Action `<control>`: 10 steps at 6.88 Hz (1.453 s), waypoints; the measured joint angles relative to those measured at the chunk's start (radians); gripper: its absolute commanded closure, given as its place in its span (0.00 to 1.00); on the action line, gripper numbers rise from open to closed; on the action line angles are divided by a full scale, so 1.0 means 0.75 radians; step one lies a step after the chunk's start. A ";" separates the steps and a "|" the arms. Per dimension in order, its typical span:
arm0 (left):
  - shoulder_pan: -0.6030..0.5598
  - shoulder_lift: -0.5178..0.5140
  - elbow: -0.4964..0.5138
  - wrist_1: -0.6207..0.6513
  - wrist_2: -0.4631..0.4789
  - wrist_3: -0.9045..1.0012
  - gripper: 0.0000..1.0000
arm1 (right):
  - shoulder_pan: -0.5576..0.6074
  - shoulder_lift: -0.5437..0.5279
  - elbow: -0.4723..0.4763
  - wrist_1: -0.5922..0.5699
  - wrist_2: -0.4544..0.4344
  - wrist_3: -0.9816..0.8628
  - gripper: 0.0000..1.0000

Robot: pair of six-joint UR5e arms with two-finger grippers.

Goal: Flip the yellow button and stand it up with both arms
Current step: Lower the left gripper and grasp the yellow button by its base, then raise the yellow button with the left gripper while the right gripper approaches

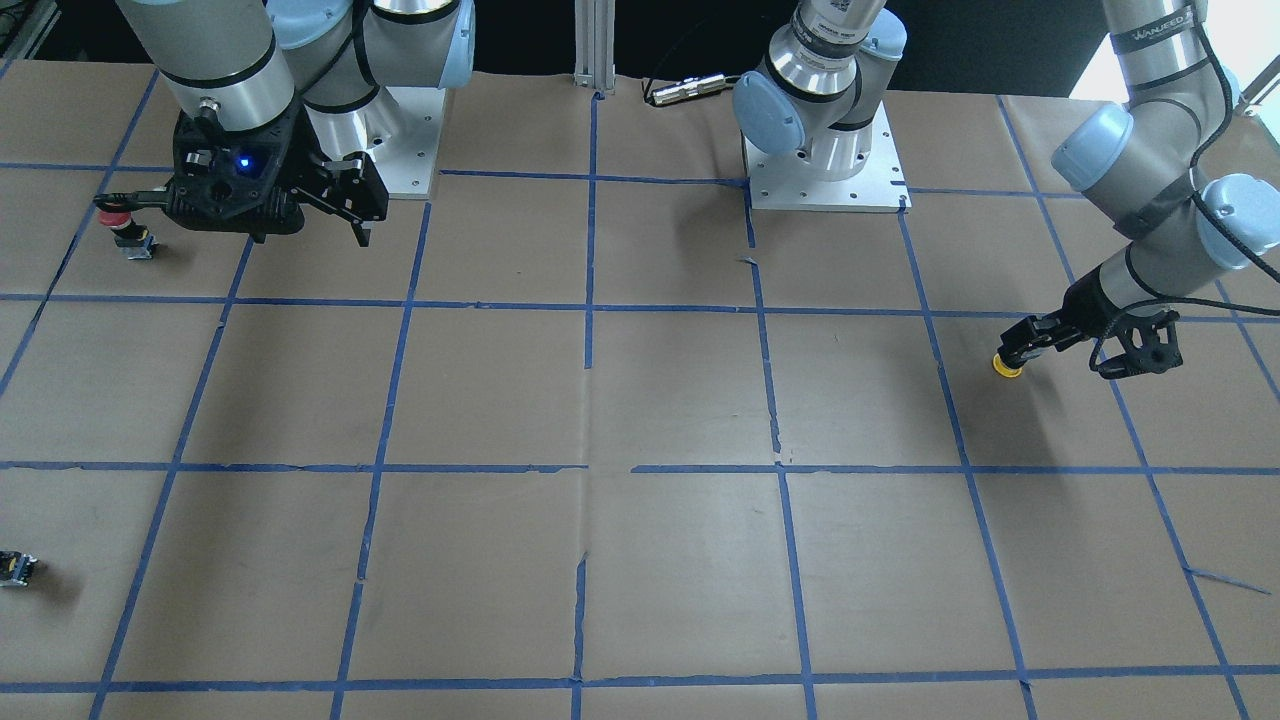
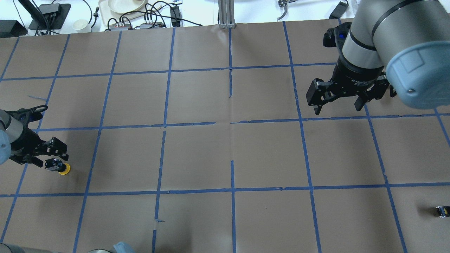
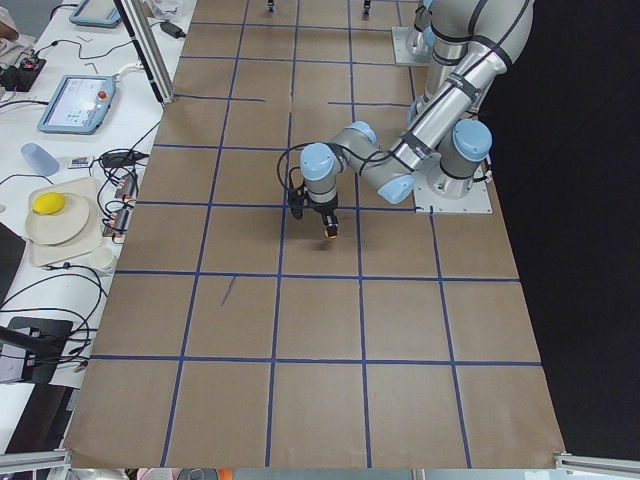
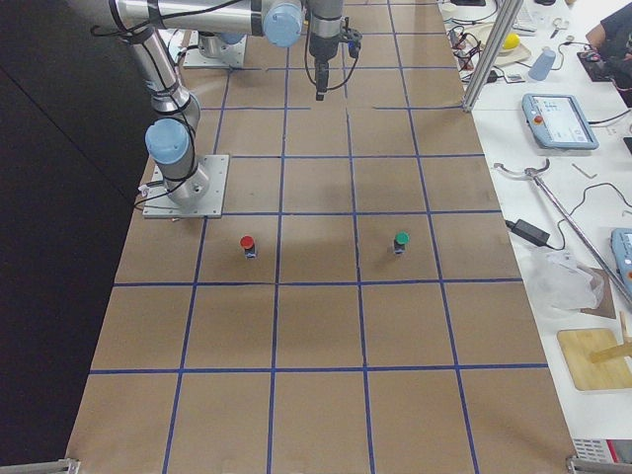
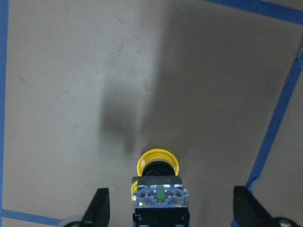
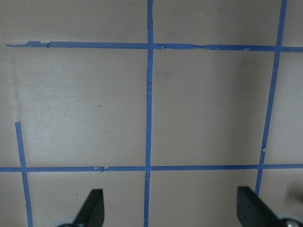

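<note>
You have two arms at the table (image 2: 197, 158) and three small parts on it: one yellow button (image 5: 159, 188), one red button (image 4: 247, 243) and one green button (image 4: 401, 240).

Your left gripper (image 5: 170, 190) is low over the table with its jaws spread wide. The yellow button stands upside down on its cap right between the two fingers (image 5: 100, 208). Its round cap points away from the wrist and its black terminal end faces back toward it. In the left wrist view there is clear space on both sides, so neither finger touches it and nothing is gripped.

Your right gripper (image 6: 170, 190) hangs raised above the table, jaws also wide apart and holding nothing. Under it you see only brown paper and blue tape lines.

The red and green buttons both stand cap-up. They sit well apart from the left gripper, out toward the right arm's end of the table. The green button stands beyond the right gripper's outer side, away from the robot's base.
</note>
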 measured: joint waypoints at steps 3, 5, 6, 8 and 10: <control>0.003 0.003 -0.006 0.015 0.004 0.009 0.79 | -0.027 -0.008 -0.071 0.006 0.033 0.000 0.00; 0.003 0.008 0.008 0.023 -0.003 0.087 0.80 | -0.029 -0.025 -0.199 0.108 0.129 0.012 0.00; -0.001 0.010 0.028 0.025 -0.015 0.141 0.80 | -0.030 -0.018 -0.224 0.162 0.164 0.051 0.00; -0.049 0.013 0.112 -0.075 -0.112 0.207 0.80 | -0.029 -0.008 -0.236 0.188 0.304 0.191 0.00; -0.211 0.071 0.192 -0.372 -0.344 0.228 0.80 | -0.028 -0.005 -0.236 0.191 0.382 0.291 0.00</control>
